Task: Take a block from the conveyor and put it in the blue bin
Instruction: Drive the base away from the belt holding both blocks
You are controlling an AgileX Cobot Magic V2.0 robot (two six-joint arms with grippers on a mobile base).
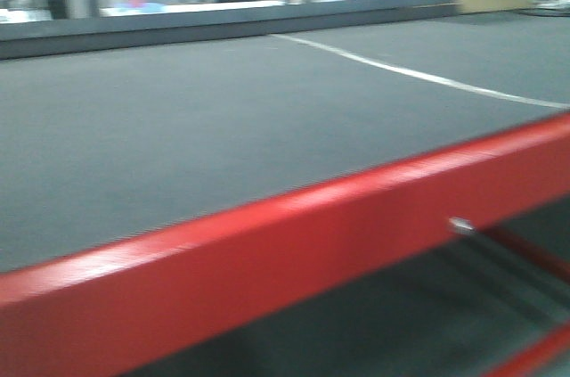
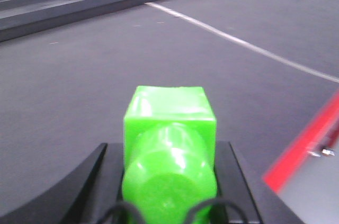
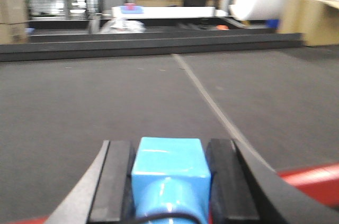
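Dark grey conveyor [image 1: 178, 127] fabric is filling nearly every view, and a red beam [image 1: 267, 261] is running along its near edge, slanting up to the right in the front view with a small metal bolt [image 1: 460, 225] sticking out of its face. Just behind the beam, over the belt, the right gripper [image 3: 169, 144] is holding the block [image 3: 169, 166]: the bright blue cube is sitting squarely between the two black fingers [image 3: 114, 181], which are pressing narrow against its left and right faces, so it is off the belt and in the grip. The left gripper [image 2: 169, 150] is hanging over the belt too, with the beam showing at its lower right, and its fingers [image 2: 106, 176] are closing on a green block [image 2: 169, 113] in the same way, one pad at each side. Farther from the beam, a thin white line [image 1: 419, 74] is crossing the belt at a slant, meeting the beam at the right. Beyond that, at the side of the belt opposite the beam, the dark grey rail [image 1: 178, 34] is lying straight across the view. Farthest of all, past the rail, blurred shelving and cardboard boxes [image 3: 312, 9] are standing in a bright workshop; what is lying on the shelves is too smeared to tell.
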